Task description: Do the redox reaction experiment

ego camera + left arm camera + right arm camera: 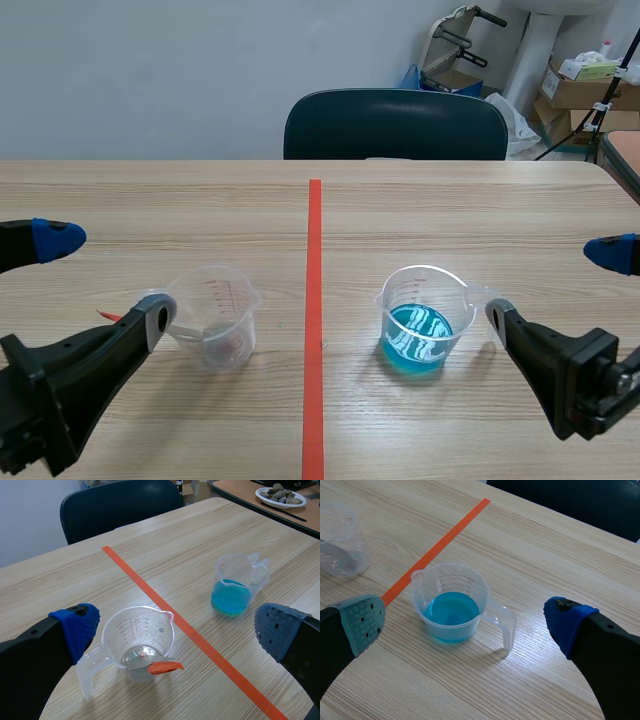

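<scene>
both grippers are kept spread wide and nothing is grasped. the clear cup [215, 315] is seen just ahead of the left gripper [105, 277], and the cup of blue liquid [420, 325] ahead of the right gripper [553, 285], across the tape line [314, 300]. the liquid could be spilled if the thin wall is squeezed hard or tipped fast. counted: two cups, one metal piece [145, 665] with an orange end, two grippers.
</scene>
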